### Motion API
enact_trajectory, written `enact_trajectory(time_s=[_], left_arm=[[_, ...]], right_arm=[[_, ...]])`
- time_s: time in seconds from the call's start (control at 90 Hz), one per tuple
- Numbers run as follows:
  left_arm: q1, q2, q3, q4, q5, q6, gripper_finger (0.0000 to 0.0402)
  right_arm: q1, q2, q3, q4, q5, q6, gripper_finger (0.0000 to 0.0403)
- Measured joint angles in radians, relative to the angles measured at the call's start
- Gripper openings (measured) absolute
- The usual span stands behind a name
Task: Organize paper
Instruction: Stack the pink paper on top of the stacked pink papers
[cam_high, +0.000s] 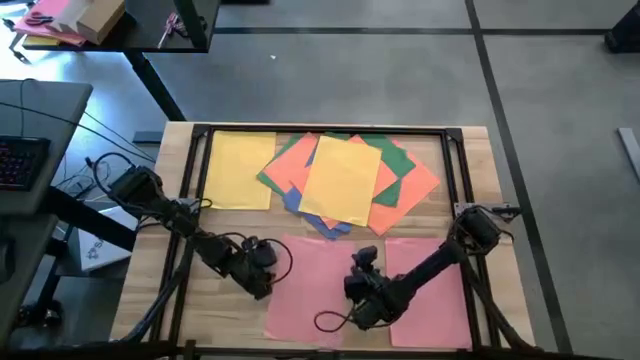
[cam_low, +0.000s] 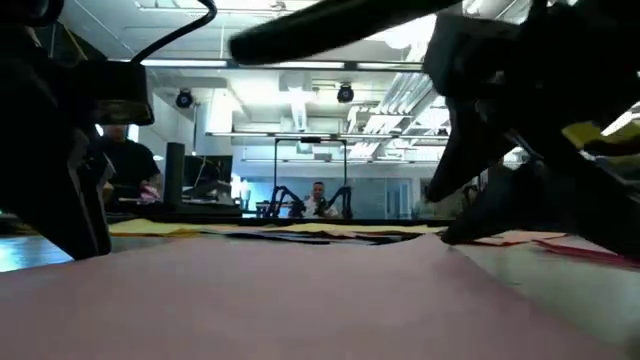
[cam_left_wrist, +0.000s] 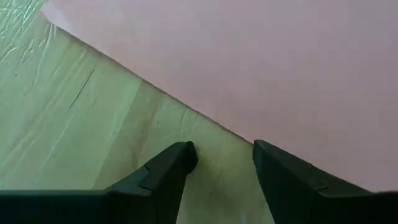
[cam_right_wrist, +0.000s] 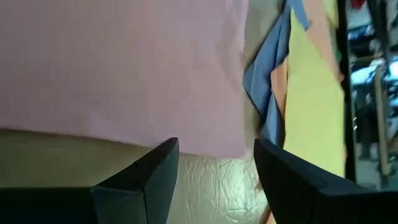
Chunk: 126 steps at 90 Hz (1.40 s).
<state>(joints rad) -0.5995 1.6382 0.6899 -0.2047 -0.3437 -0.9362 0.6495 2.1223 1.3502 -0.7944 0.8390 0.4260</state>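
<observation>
Paper, pink sheets, lying along our table's near edge; the mixed pile is at the far edge. Left gripper and right gripper, both open and empty, flank one pink sheet's edges. We judge squaring it is in hand; next calls for nudging inward.

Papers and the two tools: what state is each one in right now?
Pink sheets: flat, side by side near the front.
Lone yellow sheet: flat, apart from the pile.
Mixed pile: fanned, overlapping, yellow on top.
Left tool: open, empty.
Right tool: open, empty.
</observation>
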Motion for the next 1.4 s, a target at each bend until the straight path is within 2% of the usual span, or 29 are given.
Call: enact_trajectory(time_s=[0.189,0.344,0.478,0.6,0.733,0.933,1.067,1.156,1.244,1.4], left_arm=[[0.020,0.000,0.000,0.002,0.025,0.039,0.0172],[0.035,0.000,0.000,0.003,0.057,0.075,0.0172],[0.041,0.000,0.000,0.002,0.067,0.104,0.0172],[0.046,0.000,0.000,0.002,0.069,0.117,0.0172],[0.047,0.000,0.000,0.012,0.053,0.124,0.0172],[0.048,0.002,-0.001,0.039,0.030,0.135,0.0172],[0.048,0.002,-0.002,0.043,0.023,0.132,0.0172],[0.048,0.002,-0.002,0.043,0.021,0.136,0.0172],[0.048,0.002,-0.001,0.037,0.021,0.136,0.0172],[0.048,0.002,-0.001,0.033,0.020,0.136,0.0172]], right_arm=[[-0.015,0.000,0.000,-0.016,0.072,-0.114,0.0194],[-0.010,0.000,-0.011,-0.038,0.028,-0.126,0.0195],[0.014,-0.001,-0.045,-0.005,0.008,-0.286,0.0195],[0.048,-0.008,-0.079,0.000,-0.005,-0.314,0.0195],[0.059,-0.010,-0.095,0.126,-0.002,-0.455,0.0195],[0.030,-0.005,-0.092,0.429,-0.023,-0.759,0.0194],[0.018,-0.003,-0.093,0.476,-0.003,-0.855,0.0194],[0.020,-0.003,-0.093,0.425,0.018,-0.866,0.0194],[0.038,-0.004,-0.091,0.282,0.023,-0.778,0.0194],[0.063,-0.005,-0.092,0.137,-0.056,-0.641,0.0194]])
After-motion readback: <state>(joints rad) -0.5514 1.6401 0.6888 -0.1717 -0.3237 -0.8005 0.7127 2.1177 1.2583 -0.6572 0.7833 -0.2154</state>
